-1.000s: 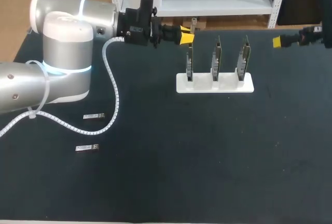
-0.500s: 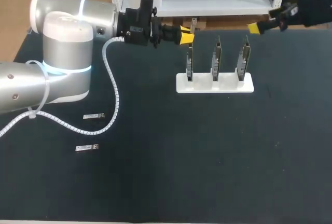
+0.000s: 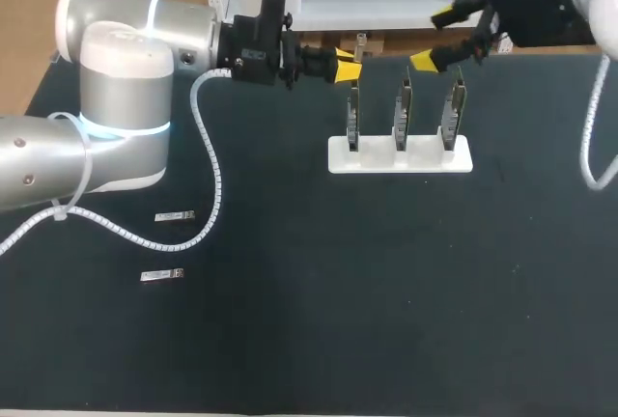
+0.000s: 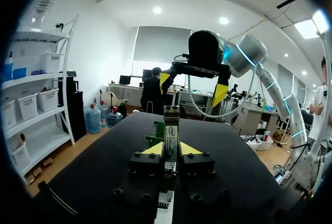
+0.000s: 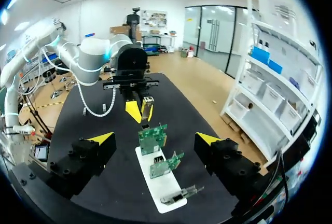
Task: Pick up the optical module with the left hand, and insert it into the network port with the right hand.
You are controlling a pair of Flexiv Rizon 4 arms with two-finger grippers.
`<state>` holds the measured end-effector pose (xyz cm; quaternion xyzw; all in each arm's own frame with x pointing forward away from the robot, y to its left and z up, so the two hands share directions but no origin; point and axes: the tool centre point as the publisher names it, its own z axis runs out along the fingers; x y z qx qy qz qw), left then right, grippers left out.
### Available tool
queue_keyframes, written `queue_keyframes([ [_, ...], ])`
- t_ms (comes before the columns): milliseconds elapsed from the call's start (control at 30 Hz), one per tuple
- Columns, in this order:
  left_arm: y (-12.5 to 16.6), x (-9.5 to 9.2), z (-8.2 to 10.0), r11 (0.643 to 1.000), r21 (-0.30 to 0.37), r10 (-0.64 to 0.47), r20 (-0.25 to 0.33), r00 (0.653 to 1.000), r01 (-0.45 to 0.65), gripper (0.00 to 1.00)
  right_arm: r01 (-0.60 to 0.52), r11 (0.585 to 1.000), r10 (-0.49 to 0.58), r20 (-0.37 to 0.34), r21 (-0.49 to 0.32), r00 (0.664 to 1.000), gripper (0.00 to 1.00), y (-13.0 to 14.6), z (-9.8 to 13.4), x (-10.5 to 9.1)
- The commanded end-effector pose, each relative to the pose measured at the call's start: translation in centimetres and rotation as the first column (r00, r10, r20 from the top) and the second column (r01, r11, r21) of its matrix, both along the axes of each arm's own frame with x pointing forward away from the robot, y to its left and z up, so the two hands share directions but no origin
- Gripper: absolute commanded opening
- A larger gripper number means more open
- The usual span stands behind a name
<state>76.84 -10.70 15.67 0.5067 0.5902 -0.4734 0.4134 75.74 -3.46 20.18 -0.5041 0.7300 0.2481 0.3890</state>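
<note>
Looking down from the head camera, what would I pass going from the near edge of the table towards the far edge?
nearer loose module → farther loose module → white stand → left gripper

Bright, even light from overhead

Our left arm [image 3: 116, 98] comes in from 9 o'clock, left tool [image 3: 350, 66] aimed at 3 o'clock, pinching the optical module [image 4: 171, 130]. Right tool [image 3: 436, 37] sits at 1 o'clock, fingers [image 3: 425, 60] spread wide.
</note>
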Motion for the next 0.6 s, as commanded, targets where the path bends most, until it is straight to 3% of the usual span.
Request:
queue_keyframes([
  [33, -0.1, 0.2, 0.0, 1.0, 0.002, -0.004, -0.001, 1.0, 0.004, 0.0, -0.464, 0.867, 0.496, -0.228, 0.18, 0.838, 1.0, 1.3, -0.6, 1.3],
  [267, -0.1, 0.2, 0.0, 1.0, 0.002, -0.004, -0.001, 1.0, 0.004, 0.0, -0.479, 0.848, 0.526, -0.254, 0.227, 0.812, 1.0, 2.8, -0.6, 1.6],
  [600, -0.1, 0.2, 0.0, 1.0, 0.002, -0.004, -0.001, 1.0, 0.004, 0.0, -0.463, 0.85, 0.519, -0.253, 0.249, 0.816, 1.0, 4.1, -1.0, 1.3],
])
